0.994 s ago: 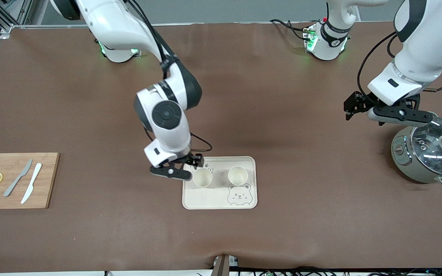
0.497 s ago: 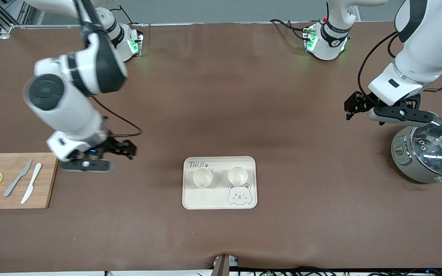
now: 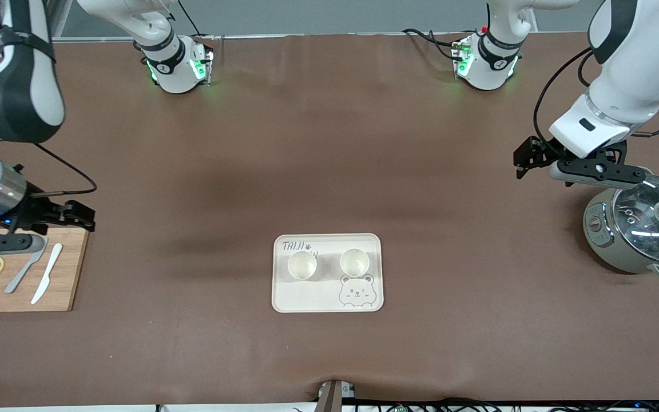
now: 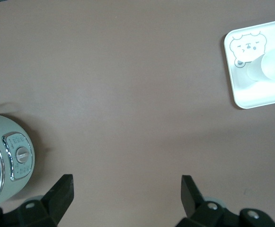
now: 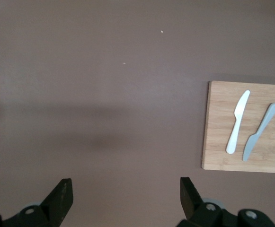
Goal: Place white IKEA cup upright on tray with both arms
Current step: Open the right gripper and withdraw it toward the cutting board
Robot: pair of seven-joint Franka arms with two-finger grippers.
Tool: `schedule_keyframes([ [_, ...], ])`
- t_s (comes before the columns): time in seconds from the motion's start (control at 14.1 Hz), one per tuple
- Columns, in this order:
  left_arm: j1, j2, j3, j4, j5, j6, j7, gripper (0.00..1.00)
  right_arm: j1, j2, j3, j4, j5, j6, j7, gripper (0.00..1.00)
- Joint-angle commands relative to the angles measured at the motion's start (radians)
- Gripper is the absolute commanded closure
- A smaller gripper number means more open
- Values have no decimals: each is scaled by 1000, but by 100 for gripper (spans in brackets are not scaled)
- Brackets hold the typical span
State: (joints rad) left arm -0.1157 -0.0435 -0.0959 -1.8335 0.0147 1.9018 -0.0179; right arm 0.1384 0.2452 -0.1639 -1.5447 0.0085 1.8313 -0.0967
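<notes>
Both cups (image 3: 302,265) stand upright on the tray (image 3: 327,300); right gripper (image 3: 66,216) over the board's corner, at the tray's nine o'clock, fingers apart, empty; left gripper (image 3: 527,159) waits near the pot, likewise spread.

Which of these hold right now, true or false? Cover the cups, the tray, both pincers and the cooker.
1. Two white round cups stand upright on the flat cream rectangular bear-face tray. True.
2. The right pincer grips a cup. False: it is open and empty, over the edge of the wooden cutting board.
3. The left pincer is open and holds nothing. True.
4. The pale green cooker with a glass lid sits on the tray. False: it stands on the table at the left arm's end, apart from the tray.
5. A grey knife and a white knife lie on the board. True.
</notes>
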Motion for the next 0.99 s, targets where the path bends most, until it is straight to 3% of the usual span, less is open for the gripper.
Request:
schedule_keyframes([
  [0.0, 7, -27, -4, -16, 14, -12, 19, 0, -32, -46, 21, -25, 11, -18, -15, 0],
  [0.57, 11, -27, -4, -20, 14, -13, 19, 0, -120, -167, 20, -113, 8, -13, -67, 0],
  [0.92, 11, -27, -4, -20, 14, -13, 19, 0, -122, -172, 23, -55, 11, -12, 92, 0],
])
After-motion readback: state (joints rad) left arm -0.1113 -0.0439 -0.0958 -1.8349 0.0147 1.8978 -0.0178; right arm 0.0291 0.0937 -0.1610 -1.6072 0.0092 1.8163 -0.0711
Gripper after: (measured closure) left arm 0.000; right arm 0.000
